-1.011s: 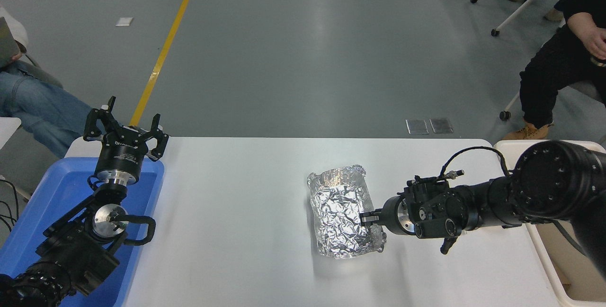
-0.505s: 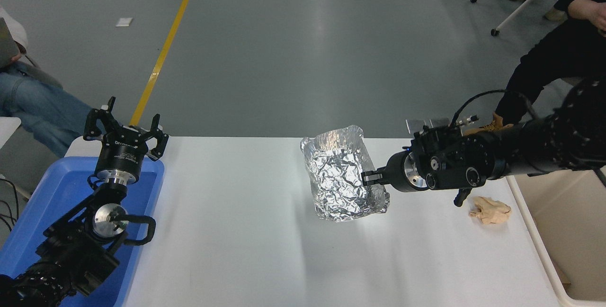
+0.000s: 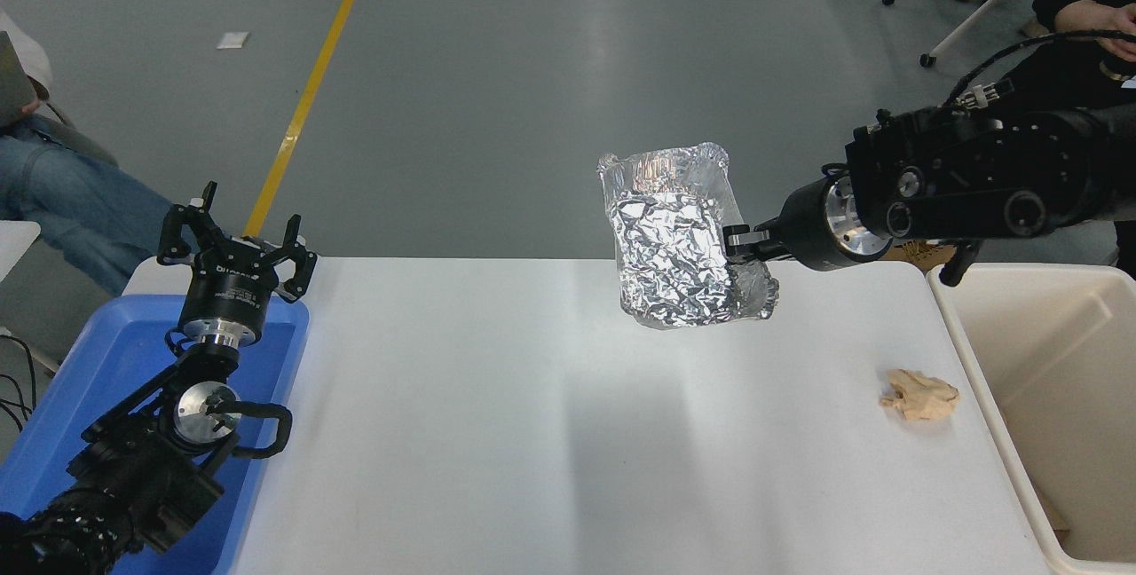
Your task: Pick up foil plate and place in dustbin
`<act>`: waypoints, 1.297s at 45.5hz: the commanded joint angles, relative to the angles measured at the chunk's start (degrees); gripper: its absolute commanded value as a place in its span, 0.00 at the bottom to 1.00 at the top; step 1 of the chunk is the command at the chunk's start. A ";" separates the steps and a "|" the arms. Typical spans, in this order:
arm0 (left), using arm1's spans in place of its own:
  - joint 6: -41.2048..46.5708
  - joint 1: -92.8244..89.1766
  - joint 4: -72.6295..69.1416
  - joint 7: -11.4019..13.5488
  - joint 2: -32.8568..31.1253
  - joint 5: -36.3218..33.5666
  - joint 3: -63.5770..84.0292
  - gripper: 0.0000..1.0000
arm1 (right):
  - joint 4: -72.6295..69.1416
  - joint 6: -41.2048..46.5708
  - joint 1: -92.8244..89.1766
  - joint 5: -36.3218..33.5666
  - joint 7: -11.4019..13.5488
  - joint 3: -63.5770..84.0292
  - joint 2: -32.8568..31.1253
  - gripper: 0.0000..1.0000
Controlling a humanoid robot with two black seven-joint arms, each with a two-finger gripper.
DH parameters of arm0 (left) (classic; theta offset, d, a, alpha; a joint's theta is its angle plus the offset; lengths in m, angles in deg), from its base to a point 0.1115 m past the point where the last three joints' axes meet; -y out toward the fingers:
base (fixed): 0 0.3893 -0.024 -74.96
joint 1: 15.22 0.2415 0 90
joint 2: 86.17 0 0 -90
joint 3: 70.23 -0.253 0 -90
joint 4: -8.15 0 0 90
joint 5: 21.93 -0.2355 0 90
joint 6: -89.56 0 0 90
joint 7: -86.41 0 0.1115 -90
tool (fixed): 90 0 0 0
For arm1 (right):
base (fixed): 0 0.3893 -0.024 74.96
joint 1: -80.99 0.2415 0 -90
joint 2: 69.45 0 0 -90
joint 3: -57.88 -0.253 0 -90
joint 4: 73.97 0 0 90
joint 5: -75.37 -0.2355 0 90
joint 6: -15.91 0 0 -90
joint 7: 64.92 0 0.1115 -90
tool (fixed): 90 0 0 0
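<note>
The foil plate [image 3: 676, 238] is a shiny crinkled silver tray, held in the air above the table's far edge, tilted with its hollow facing me. My right gripper [image 3: 738, 240] is shut on its right rim and comes in from the right edge. The dustbin [image 3: 963, 326] is a large cream bin at the table's right end, to the right of and below the held plate. My left gripper [image 3: 238, 238] is open and parked at the lower left above the blue tub.
A crumpled tan paper wad [image 3: 919, 395] lies on the white table [image 3: 497, 433] near the dustbin. A blue tub [image 3: 80, 397] stands at the left end. People sit at the far left and far right, beside a wheeled chair.
My right gripper has lifted the foil plate off the table, up and to the right toward the dustbin. The tan paper wad has come into view. The left arm has not moved.
</note>
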 commanded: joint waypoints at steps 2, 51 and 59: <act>0.00 -0.01 -0.09 0.00 0.00 0.00 -0.02 0.99 | -1.08 6.24 6.26 0.00 -0.18 -2.54 -6.17 0.00; 0.00 -0.01 0.00 0.00 0.00 0.00 -0.02 0.99 | -0.38 6.15 3.28 0.00 -0.01 -2.45 -8.46 0.00; 0.00 -0.01 0.00 0.08 0.00 0.00 -0.02 0.99 | -0.11 5.80 1.96 0.08 0.25 -2.37 -9.34 0.00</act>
